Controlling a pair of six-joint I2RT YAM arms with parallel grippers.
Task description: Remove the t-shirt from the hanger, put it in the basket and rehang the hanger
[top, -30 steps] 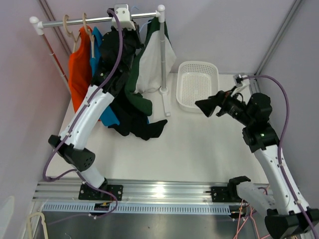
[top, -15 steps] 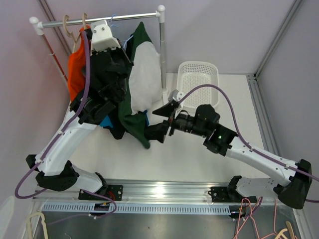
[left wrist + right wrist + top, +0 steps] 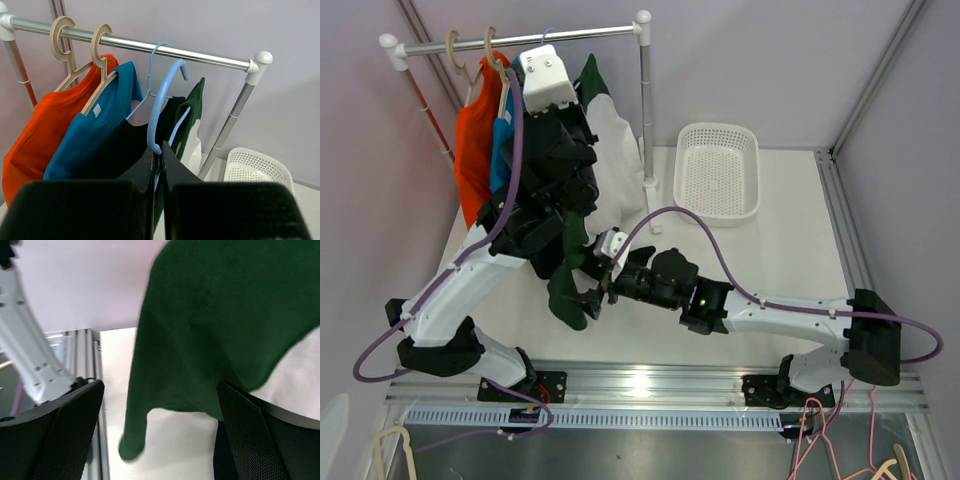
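Since a second ago, the right gripper [image 3: 592, 292] has swung in from well right of the rail [image 3: 200, 56] to low beneath it. Its jaws are wide open around the green t-shirt [image 3: 215, 330] hem. The left gripper [image 3: 157, 154] pinches the blue hanger [image 3: 161, 95], hook just below the rail. Pull-off likely next. The shirt hangs limp and bunched.

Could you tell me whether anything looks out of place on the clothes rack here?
Yes: the light-blue hanger is off the rail, its hook free below it, pinched in the left gripper. The green t-shirt hangs beneath it, one end drooping low at the open right gripper.
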